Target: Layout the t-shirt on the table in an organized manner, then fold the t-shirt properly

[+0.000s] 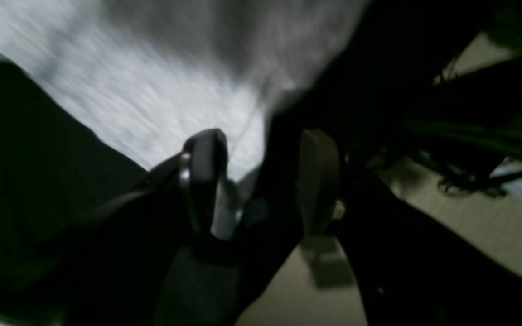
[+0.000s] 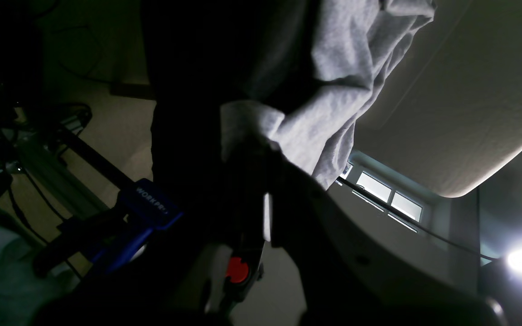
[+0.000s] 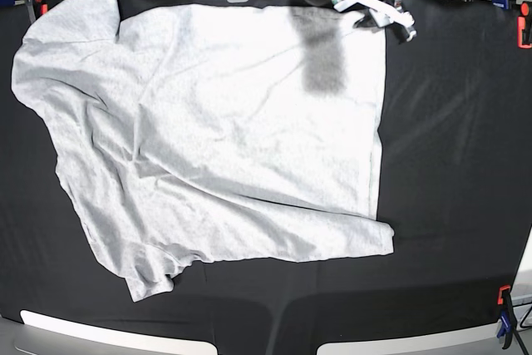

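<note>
The t-shirt [image 3: 208,139] lies spread and creased over the left and middle of the black surface [image 3: 457,164], blank side up. The right end effector [image 2: 247,136] is clamped on a bunched edge of the shirt at the far left corner, beside a blue clamp [image 2: 145,213]. The left end effector [image 1: 261,154] hovers at the shirt's far right corner, fingers [image 1: 204,167] apart, holding nothing.

T-shirt [image 3: 216,139] flat on blk table [image 3: 457,164]

The left gripper [image 1: 261,181] has two dark, rounded, paddle-shaped fingers [image 1: 204,176]. A silver metal strip runs beside one. Behind them, white brackets.
</note>
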Tool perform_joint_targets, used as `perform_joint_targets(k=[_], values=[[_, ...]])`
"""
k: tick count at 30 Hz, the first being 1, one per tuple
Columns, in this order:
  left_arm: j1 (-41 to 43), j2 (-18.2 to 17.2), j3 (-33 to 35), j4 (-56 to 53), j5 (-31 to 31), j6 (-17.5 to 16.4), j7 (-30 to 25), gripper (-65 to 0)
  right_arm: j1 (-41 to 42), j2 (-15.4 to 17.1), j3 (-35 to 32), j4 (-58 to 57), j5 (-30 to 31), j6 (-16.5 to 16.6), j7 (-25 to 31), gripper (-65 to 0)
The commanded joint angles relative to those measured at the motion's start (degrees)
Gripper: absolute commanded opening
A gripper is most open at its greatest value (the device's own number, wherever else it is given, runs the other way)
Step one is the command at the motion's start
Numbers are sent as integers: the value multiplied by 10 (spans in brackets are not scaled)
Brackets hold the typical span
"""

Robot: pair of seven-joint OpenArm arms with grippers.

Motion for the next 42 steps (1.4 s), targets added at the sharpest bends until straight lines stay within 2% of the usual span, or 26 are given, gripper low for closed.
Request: perform_joint_targets(k=[1,4,6,8,11,13,19,27,32,34,39,42], values=[[2,-3,-1,0,1,2,0,-386,-7,8,-1,6,-22,-5,-17,-650],[1,-3,-1,-3,1,2,-3,-398,-7,8,0,6,-71,-16,-44,-650],[-6,-3,-1,-3,1,3,-17,-433,-7,8,0,7,-77,-16,-48,-650],[-15,-3,-1,-3,1,2,-27,-496,-7,8,0,7,-77,-16,-48,-650],[-26,-3,-1,-3,1,3,-24,-648,-7,8,0,7,-78,-16,-50,-650],[-27,-3,-1,-2,1,3,-13,-650,-8,8,0,7,-99,-16,-62,-650],[-15,-3,-1,38,1,2,45,-650,-35,24,0,46,-100,-16,-89,-650],[4,-3,-1,130,1,2,63,-650,-75,66,0,156,-100,-15,-120,-650],[5,-3,-1,159,25,3,136,-650,-74,75,1,203,-100,-15,-123,-650],[5,-3,-1,163,51,16,158,-650,-73,78,3,218,-100,-14,-123,-650],[5,-3,-1,163,106,74,154,-650,-73,79,68,232,-100,-15,-123,-650],[7,-3,-1,163,117,76,159,-650,-73,79,122,232,-100,-15,-123,-650]])
